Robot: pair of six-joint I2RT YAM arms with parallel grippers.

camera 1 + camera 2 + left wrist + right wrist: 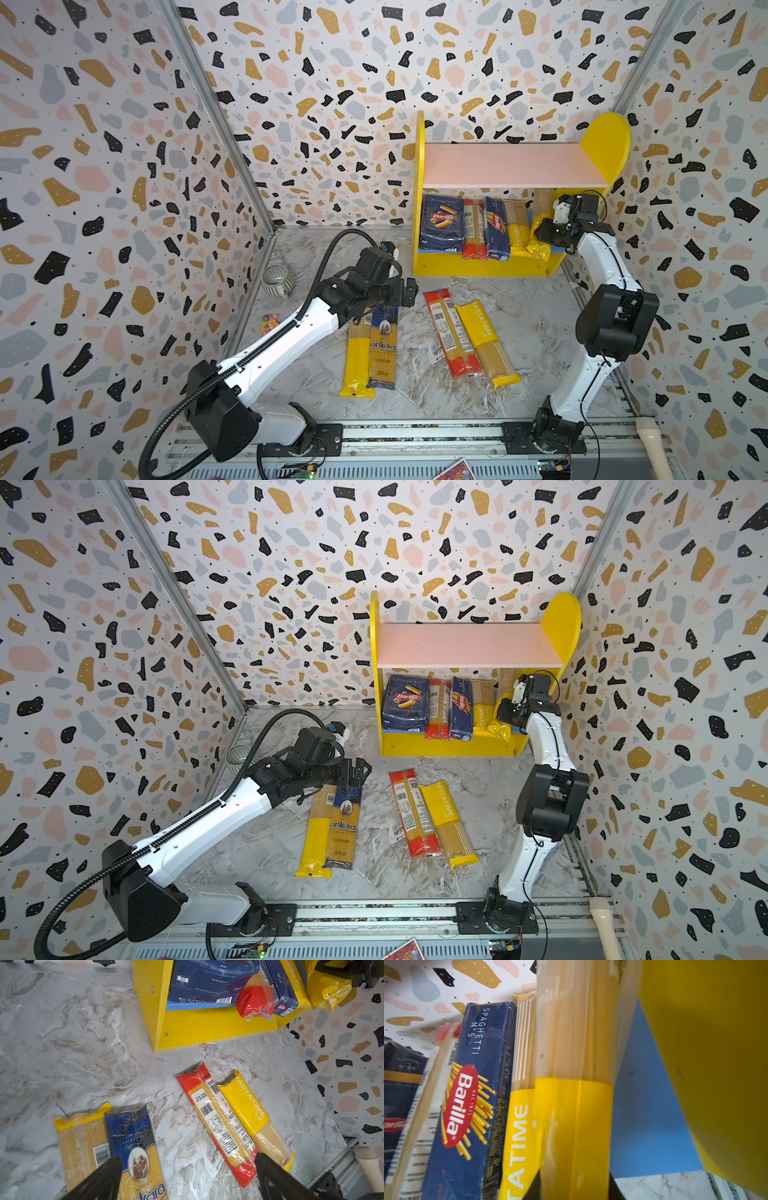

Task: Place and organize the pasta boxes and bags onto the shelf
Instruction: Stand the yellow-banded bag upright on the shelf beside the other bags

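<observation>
**Four packs on the desk, a fifth caught mid-placement**

Four spaghetti packs lie flat on the desk (419,399). Two Barilla boxes and two packs lean in a row on the shelf's (478,266) blue lower board (650,1105). The right fingers (614,1190) are pinched on a yellow-ended pack (575,1118) by its lower end. It sits at the right end of the row, just beside the Pastatime pack (519,1126), with bare board between it and the yellow side panel (716,1064).

If it is let go too soon, it would likely topple into that gap or slide off the front. Its film is crumpled at the grip (a top view shows the bunched yellow end (538,247)), so slipping is plausible, and a hard squeeze may snap strands. The shelved red-orange pack (254,1002) and the Barilla spaghetti box (284,997) overhang the front edge. A knock from the arm could tip them out.

The left fingers (104,1180) are spread wide above the ankara bag (135,1147) and a yellow-ended neighbour (81,1147), which touch along their sides. Closing there would take neither. The pink upper board (511,166) is bare.
</observation>
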